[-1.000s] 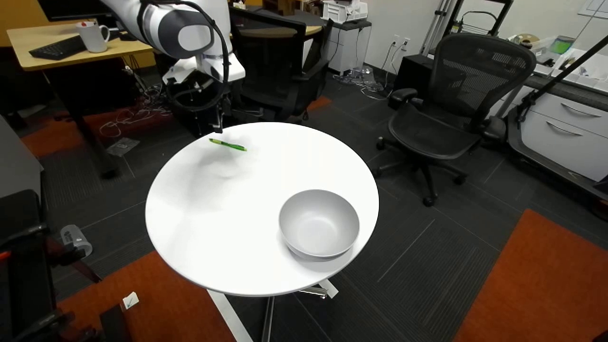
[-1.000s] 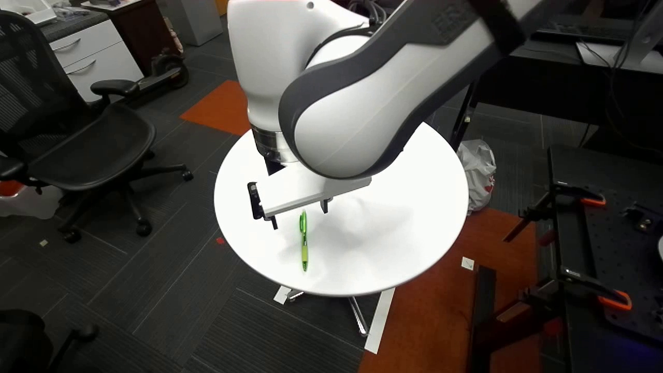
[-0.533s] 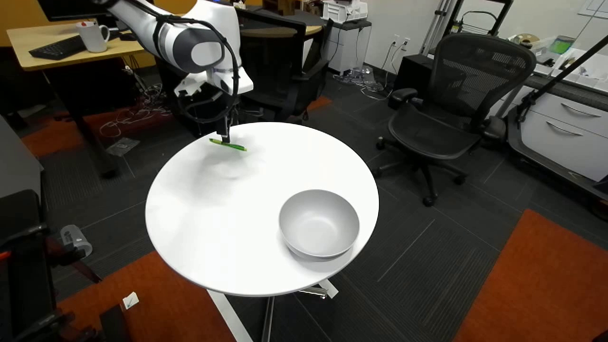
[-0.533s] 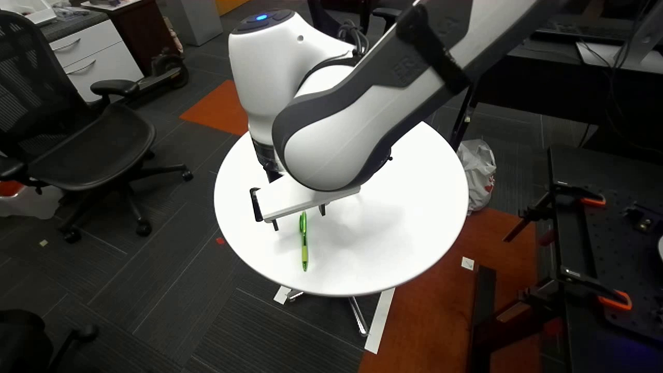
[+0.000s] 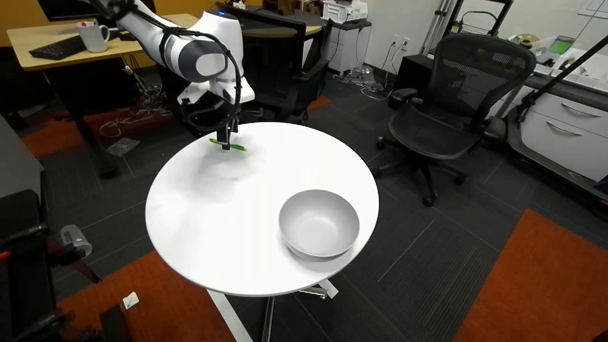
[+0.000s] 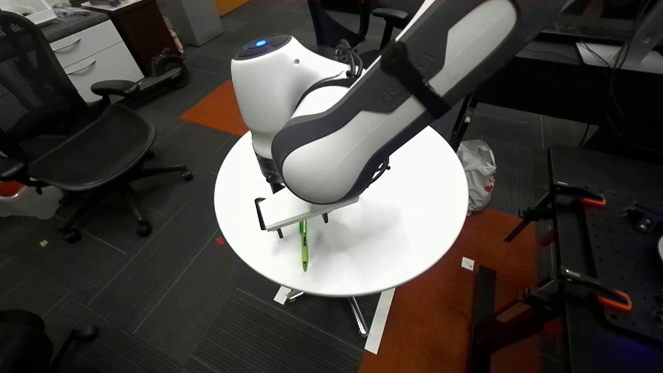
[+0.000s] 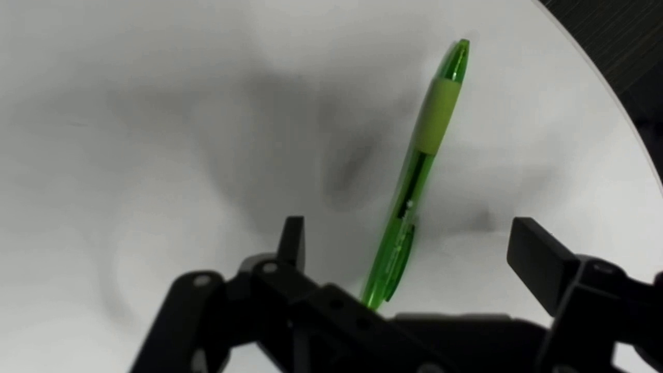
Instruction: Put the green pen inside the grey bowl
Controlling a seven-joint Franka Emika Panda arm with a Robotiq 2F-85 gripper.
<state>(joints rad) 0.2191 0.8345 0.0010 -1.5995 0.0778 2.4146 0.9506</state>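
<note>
Item 1: green pen (image 7: 416,173), qty 1. Loc.: far left of surface (image 5: 247,209) in an exterior view; flat, not yet gripped.
Item 2: grey bowl (image 5: 319,223), qty 1. Loc.: near right, close to edge; pen not in it.
Item 3: jaws. Spread, one each side of pen's clip half, apart from it in wrist view; a little above surface.
Risks (est.):
a) Jaws stop high: v. thin pen prob. missed.
b) Jaws too low: may jam on surface.
c) Pen askew btwn jaws: may pivot or roll on closing, poss. off far edge.
d) Hold off-ctr. toward clip: long end may droop in transit, catch bowl's rim.
e) Low approach: bowl may be nudged off edge.
</note>
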